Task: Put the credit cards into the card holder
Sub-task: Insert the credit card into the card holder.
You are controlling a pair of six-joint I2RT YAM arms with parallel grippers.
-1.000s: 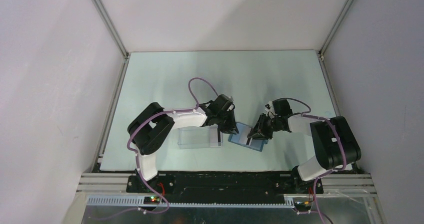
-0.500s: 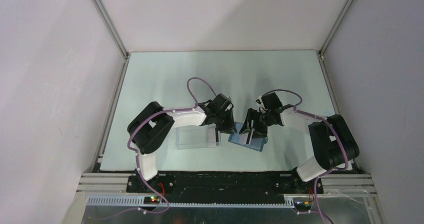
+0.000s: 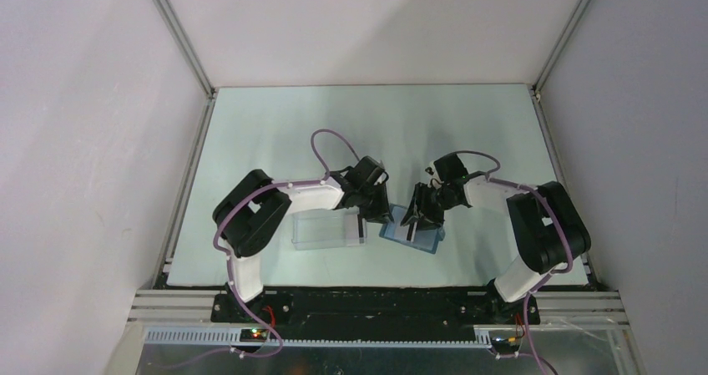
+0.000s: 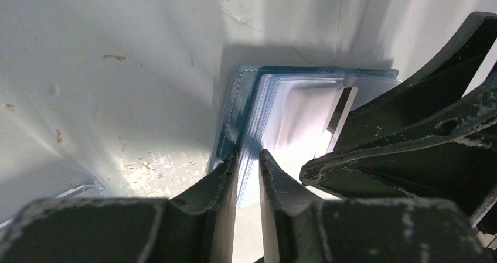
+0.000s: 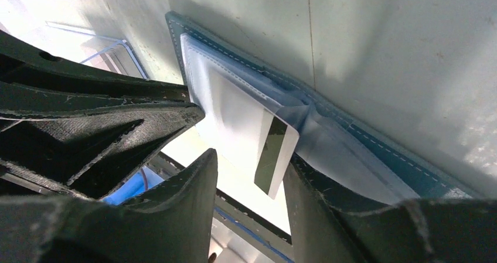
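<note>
The teal card holder (image 3: 423, 240) lies open on the table, its clear sleeves up. In the left wrist view my left gripper (image 4: 248, 157) is shut on the left edge of the card holder (image 4: 231, 110), pinching a clear sleeve. A whitish credit card with a black stripe (image 5: 275, 149) sticks partly out of a sleeve of the card holder (image 5: 375, 149). My right gripper (image 5: 249, 169) is open with the card's free end between its fingers, next to the right finger. The card (image 4: 331, 108) also shows in the left wrist view. From above, both grippers (image 3: 382, 216) (image 3: 415, 218) meet over the holder.
A clear plastic box (image 3: 328, 229) stands just left of the card holder, under the left arm's wrist. The two grippers' fingers are very close together over the holder; the right gripper's fingers (image 4: 410, 128) fill the right side of the left wrist view.
My right gripper has moved left and further over the card holder, closer to the left gripper. The left gripper has stayed at the holder's left edge.
</note>
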